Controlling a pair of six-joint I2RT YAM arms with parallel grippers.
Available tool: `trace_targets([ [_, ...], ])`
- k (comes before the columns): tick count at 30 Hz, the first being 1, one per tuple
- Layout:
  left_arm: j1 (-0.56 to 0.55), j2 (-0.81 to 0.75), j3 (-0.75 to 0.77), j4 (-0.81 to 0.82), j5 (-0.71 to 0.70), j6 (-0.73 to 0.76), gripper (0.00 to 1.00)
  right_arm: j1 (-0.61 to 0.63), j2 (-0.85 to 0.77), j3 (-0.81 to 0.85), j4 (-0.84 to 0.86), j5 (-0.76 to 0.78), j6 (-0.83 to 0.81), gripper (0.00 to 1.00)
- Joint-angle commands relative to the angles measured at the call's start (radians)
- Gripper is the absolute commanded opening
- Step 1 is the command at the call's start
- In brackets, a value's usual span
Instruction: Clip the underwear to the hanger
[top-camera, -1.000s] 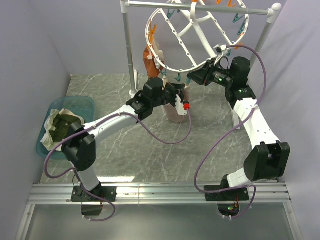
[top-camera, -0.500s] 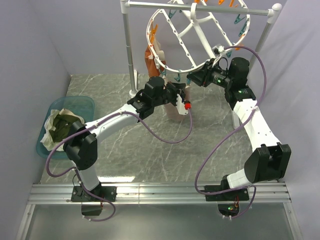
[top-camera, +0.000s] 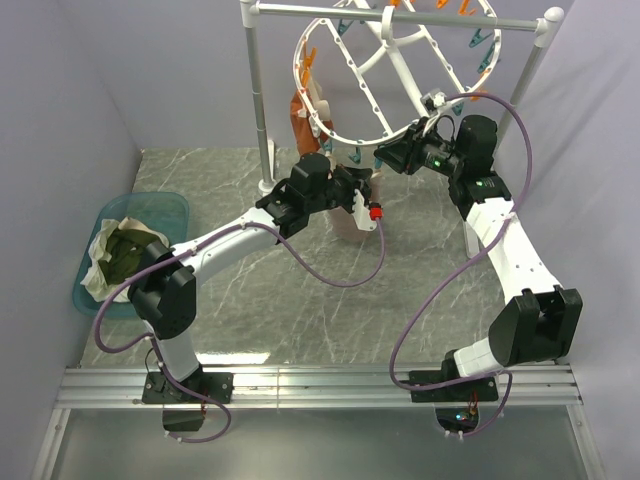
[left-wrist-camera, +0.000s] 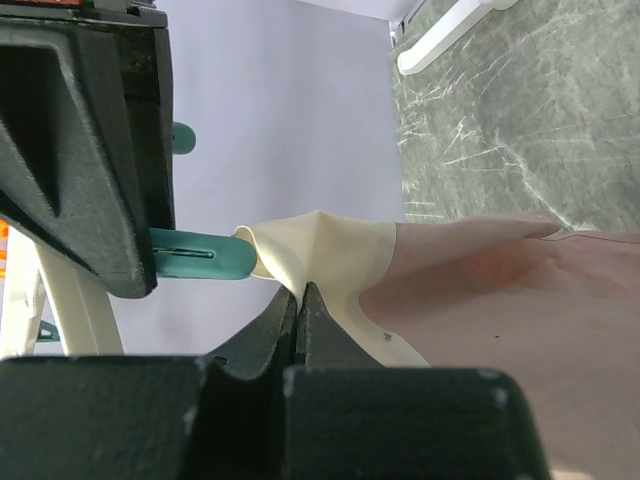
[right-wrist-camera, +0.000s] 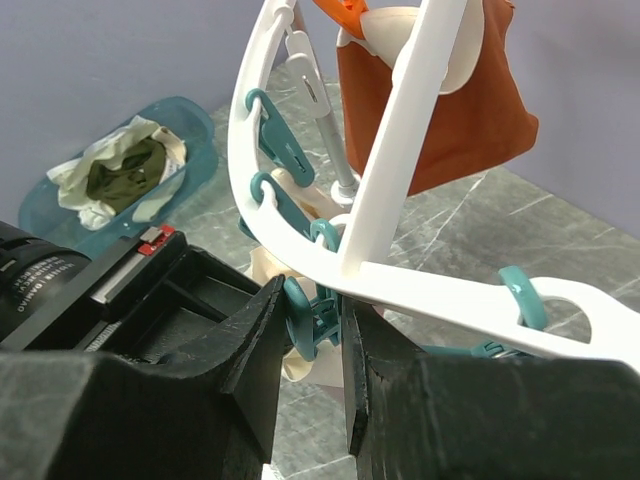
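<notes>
Sitting far left, a teal tub (top-camera: 150, 200) holds olive-green cloth (top-camera: 128, 250) on white fabric (top-camera: 98, 272). The underwear (left-wrist-camera: 520, 300) (pinkish-beige, cream waistband) hangs just under the hanger (right-wrist-camera: 420, 290) rim. Its waistband corner is pinched in the closed left gripper (left-wrist-camera: 298, 298), at a teal peg (left-wrist-camera: 205, 255) that the right gripper (right-wrist-camera: 315, 330) squeezes between narrowly parted fingers.

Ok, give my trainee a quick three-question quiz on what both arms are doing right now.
1. True or false: the left jaws are shut on the underwear waistband.
2. The right jaws squeeze: A) an orange peg, B) a teal peg on the hanger, C) the pole stand.
3. Fill in: the olive-green cloth lies in a teal ____.
Key: 1 true; 2 B; 3 tub.
</notes>
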Motion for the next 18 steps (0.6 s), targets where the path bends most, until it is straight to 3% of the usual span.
trace_targets([
  [1, 0.001, -0.004, 0.045, 0.025, 0.024, 0.007, 0.00, 0.016, -0.017, 0.019, -0.080, 0.013, -0.053, 0.00],
  [18, 0.002, 0.005, 0.068, 0.027, 0.016, 0.019, 0.01, 0.036, -0.045, -0.013, -0.094, 0.041, -0.112, 0.00],
])
